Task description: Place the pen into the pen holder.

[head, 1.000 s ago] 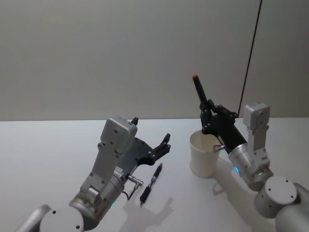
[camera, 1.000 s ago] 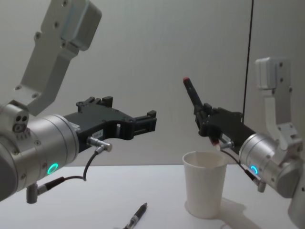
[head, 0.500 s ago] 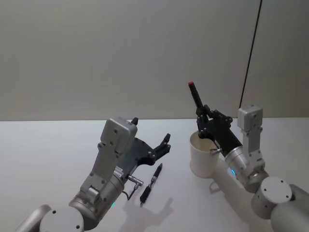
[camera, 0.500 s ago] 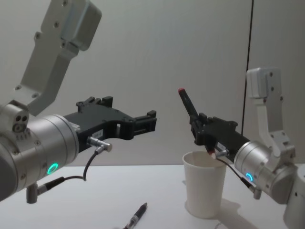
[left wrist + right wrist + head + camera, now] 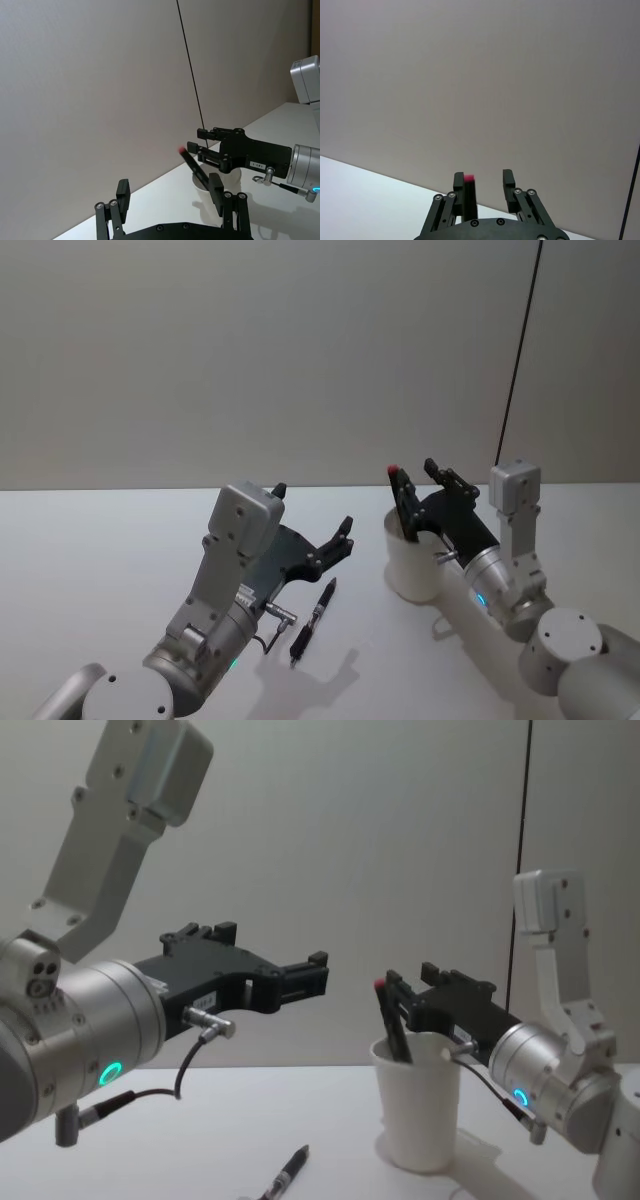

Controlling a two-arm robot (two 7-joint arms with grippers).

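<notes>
Lowered since a second ago, the right gripper (image 5: 421, 492) now sits over the worktop (image 5: 100, 540) at the cup's rim, jaws parted. The left gripper (image 5: 314, 508) hovers with its jaws wide. The pen holder (image 5: 415, 570) stands upright with the red-tipped pen (image 5: 392, 1020) leaning inside. A second pen (image 5: 313, 620) lies beneath the left gripper.

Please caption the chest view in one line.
Red-tipped pen leans in the white cup, right gripper open at its rim; left gripper open, another pen on the table.
</notes>
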